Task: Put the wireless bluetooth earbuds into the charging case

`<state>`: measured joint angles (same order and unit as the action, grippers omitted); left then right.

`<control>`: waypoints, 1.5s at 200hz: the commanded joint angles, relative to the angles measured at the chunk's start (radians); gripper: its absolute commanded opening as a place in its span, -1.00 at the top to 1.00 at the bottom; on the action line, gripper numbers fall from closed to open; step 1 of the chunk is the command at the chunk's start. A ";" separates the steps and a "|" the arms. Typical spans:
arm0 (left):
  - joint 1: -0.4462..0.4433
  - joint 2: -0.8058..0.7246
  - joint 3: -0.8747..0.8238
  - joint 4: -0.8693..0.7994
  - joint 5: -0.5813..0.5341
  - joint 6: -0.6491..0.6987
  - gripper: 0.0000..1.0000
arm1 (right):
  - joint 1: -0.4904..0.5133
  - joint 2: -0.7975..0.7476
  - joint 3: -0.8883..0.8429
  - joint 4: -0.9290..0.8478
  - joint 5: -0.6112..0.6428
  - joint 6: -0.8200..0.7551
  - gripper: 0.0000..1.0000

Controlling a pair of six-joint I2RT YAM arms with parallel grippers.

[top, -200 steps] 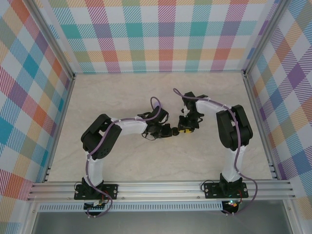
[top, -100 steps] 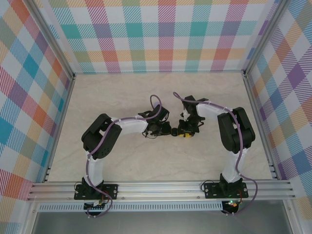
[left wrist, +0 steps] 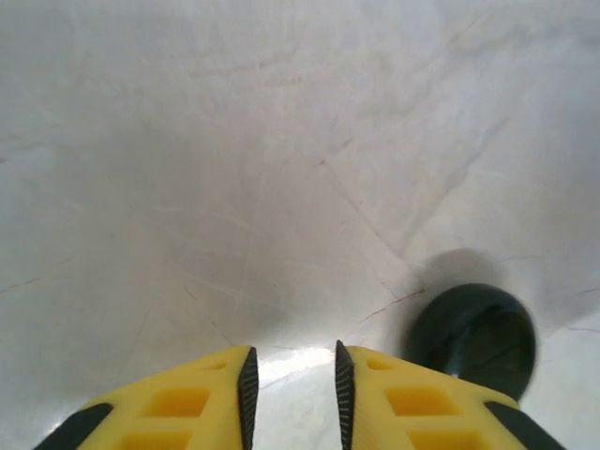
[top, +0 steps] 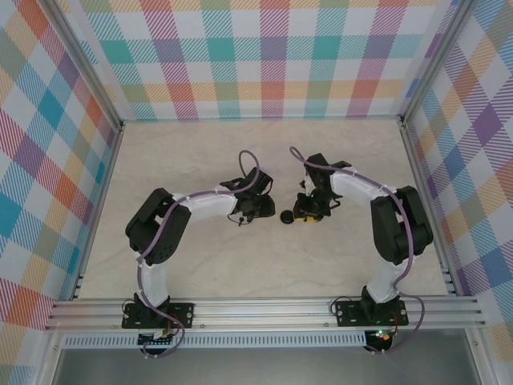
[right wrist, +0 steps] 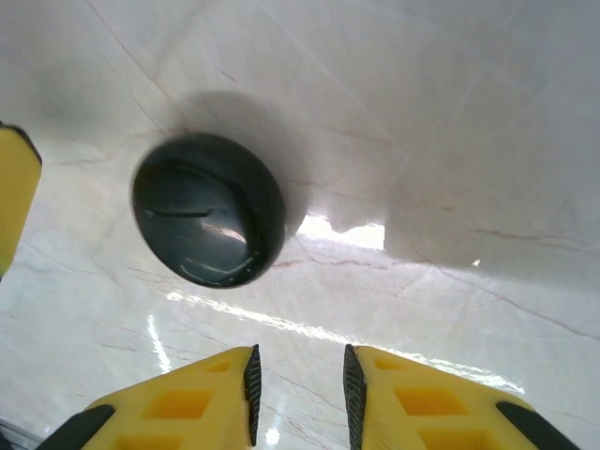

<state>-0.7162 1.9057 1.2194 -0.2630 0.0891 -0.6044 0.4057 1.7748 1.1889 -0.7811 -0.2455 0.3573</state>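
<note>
The charging case is a small round black shell lying shut on the marble table, between the two arms. It appears in the left wrist view as a dark dome just right of my right-hand finger, and in the right wrist view ahead and to the left. My left gripper is open with a narrow gap and bare table between its pads. My right gripper is open too, holding nothing. The wireless bluetooth earbuds are out of view.
The pale marble tabletop is fenced by checkered walls and aluminium rails. At the left edge of the right wrist view a yellow finger of the other gripper shows beside the case.
My left gripper has opened slightly, let go of the case and drawn back to the left. The right gripper has edged away, leaving the case alone on the table.
</note>
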 commanded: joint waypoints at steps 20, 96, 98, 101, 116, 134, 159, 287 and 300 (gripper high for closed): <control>0.017 -0.146 -0.115 0.126 0.086 -0.019 0.23 | -0.051 -0.013 -0.035 0.133 -0.145 -0.003 0.36; 0.018 -0.118 -0.247 0.379 0.214 -0.164 0.11 | -0.067 0.079 -0.017 0.213 -0.230 0.026 0.40; 0.018 -0.115 -0.249 0.384 0.215 -0.168 0.11 | -0.069 0.082 -0.017 0.214 -0.231 0.027 0.40; 0.019 -0.113 -0.250 0.390 0.219 -0.173 0.10 | -0.068 0.085 -0.017 0.215 -0.233 0.028 0.41; 0.017 -0.094 -0.255 0.414 0.237 -0.186 0.10 | -0.071 0.103 -0.015 0.220 -0.244 0.030 0.44; 0.011 -0.077 -0.250 0.419 0.248 -0.194 0.10 | -0.071 0.104 -0.027 0.237 -0.252 0.038 0.45; 0.002 -0.055 -0.242 0.423 0.255 -0.199 0.10 | -0.072 0.108 -0.034 0.242 -0.253 0.036 0.46; -0.021 0.058 -0.200 0.487 0.314 -0.243 0.12 | -0.073 0.129 -0.077 0.261 -0.245 0.045 0.55; -0.022 0.065 -0.200 0.495 0.315 -0.248 0.13 | -0.073 0.134 -0.077 0.264 -0.250 0.045 0.56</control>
<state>-0.7197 1.9217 1.0039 0.2085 0.3813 -0.8272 0.3386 1.8843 1.1328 -0.5167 -0.4923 0.3927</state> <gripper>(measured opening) 0.440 0.226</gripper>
